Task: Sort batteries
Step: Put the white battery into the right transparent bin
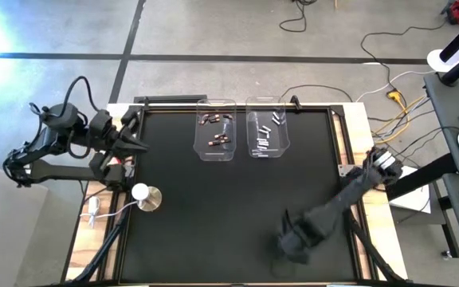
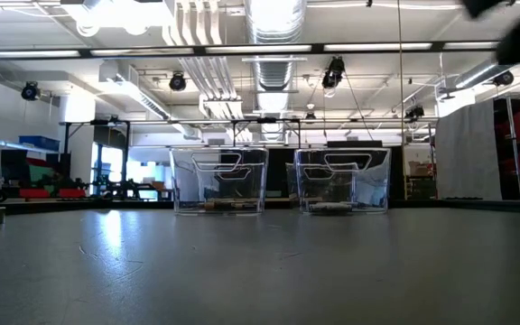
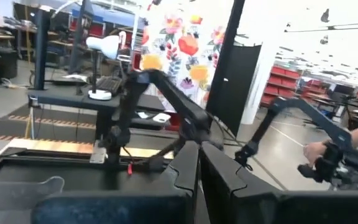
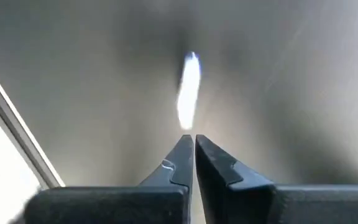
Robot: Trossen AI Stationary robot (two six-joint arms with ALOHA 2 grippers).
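- The batteries lie in two clear bins at the far edge of the black worktop (image 1: 213, 207); the left bin (image 1: 215, 131) holds the dark, copper-tinted batteries (image 1: 217, 140), and the right bin (image 1: 267, 131) holds the silvery-white batteries (image 1: 263, 139); keeping the kinds apart in separate bins is evidently the purpose of the sort
- The bins stand side by side, near each other but not touching, so each kind has its own container and either arm could plausibly reach both
- No loose battery can be made out on the open worktop; judged from this, the sorting looks largely or wholly done
- The right tool (image 1: 293, 243) hangs low over the near right part of the worktop, well apart from the bins; its fingers are closed tip to tip with nothing visible between them in the right wrist view, so it appears to carry no battery
- The left tool (image 1: 138, 146) waits at the worktop's left edge, fingers pressed together and empty; it is parked clear of the bins, probably to leave the working area free
- A white round-based knob (image 1: 147, 197) sits near the left edge; it is no battery and stays outside the bins
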